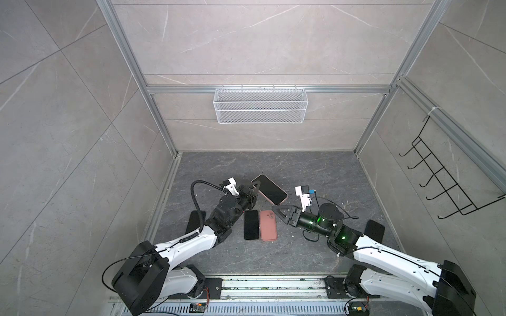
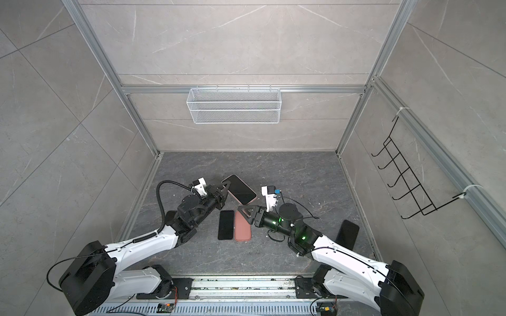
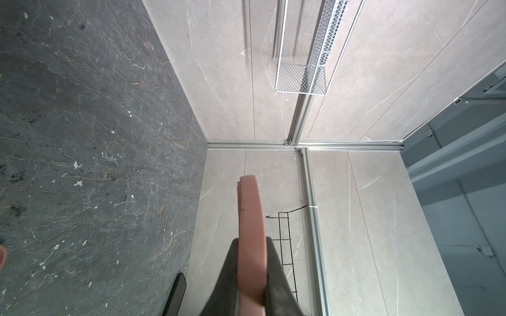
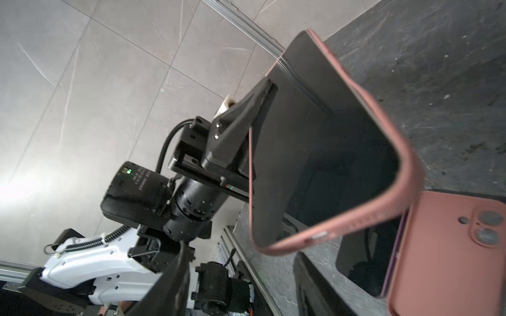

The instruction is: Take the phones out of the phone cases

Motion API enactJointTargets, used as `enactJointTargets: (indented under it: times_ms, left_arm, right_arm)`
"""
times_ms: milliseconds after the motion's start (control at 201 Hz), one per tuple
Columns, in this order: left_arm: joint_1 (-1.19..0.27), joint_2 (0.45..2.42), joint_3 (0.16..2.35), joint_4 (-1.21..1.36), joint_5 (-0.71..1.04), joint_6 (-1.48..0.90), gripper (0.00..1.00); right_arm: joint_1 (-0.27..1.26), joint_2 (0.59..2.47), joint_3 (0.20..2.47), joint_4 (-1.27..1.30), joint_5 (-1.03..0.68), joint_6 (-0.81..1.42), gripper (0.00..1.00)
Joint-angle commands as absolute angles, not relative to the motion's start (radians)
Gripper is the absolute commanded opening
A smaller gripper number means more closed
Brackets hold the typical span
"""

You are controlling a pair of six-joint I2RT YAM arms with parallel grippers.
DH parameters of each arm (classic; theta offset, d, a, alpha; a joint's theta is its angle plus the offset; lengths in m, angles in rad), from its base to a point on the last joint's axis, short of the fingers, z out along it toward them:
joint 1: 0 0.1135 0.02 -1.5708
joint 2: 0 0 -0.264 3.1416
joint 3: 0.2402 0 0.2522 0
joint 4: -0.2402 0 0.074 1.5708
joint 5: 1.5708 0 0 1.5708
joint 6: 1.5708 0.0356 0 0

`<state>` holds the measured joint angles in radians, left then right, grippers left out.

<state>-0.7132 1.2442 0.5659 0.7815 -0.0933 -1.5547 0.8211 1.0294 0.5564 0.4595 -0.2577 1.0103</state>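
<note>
A black phone (image 1: pixel 269 188) sits in a pink phone case (image 4: pixel 383 131), held tilted above the dark table in both top views. My left gripper (image 1: pixel 256 187) is shut on the left edge of the case; in the left wrist view the pink edge (image 3: pixel 252 219) runs between both fingers (image 3: pixel 276 273). My right gripper (image 1: pixel 273 208) hangs just below the case's near corner, open, with nothing between its fingers (image 4: pixel 175 279). On the table below lie a bare black phone (image 1: pixel 251 225) and an empty pink case (image 1: pixel 268 225), side by side.
Flat black slabs lie on the table near the left arm (image 1: pixel 195 221) and the right arm (image 1: pixel 374 232). A white wire basket (image 1: pixel 260 105) hangs on the back wall. A black hook rack (image 1: pixel 443 177) hangs on the right wall.
</note>
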Motion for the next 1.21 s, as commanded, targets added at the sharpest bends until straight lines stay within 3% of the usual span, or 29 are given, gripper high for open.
enactJointTargets:
  times_ms: [0, 204, 647, 986, 1200]
  left_arm:
    - [-0.715, 1.218, 0.571, 0.916, -0.087, -1.537, 0.00]
    - [-0.715, 1.217, 0.565, 0.920, -0.093, -1.538, 0.00]
    - [-0.716, 1.222, 0.568, 0.927, -0.090, -1.536, 0.00]
    - [-0.718, 1.229, 0.583, 0.924, -0.085, -1.554, 0.00]
    - [-0.717, 1.236, 0.614, 0.879, -0.076, -1.615, 0.00]
  right_arm:
    - [0.812, 1.056, 0.543, 0.596, -0.268, 1.063, 0.54]
    - [0.800, 1.085, 0.511, 0.677, -0.271, 1.117, 0.38]
    - [0.786, 1.124, 0.474, 0.764, -0.283, 1.151, 0.12]
    - [0.778, 1.119, 0.468, 0.694, -0.293, 1.073, 0.00]
    - [0.782, 1.099, 0.466, 0.542, -0.224, 0.796, 0.00]
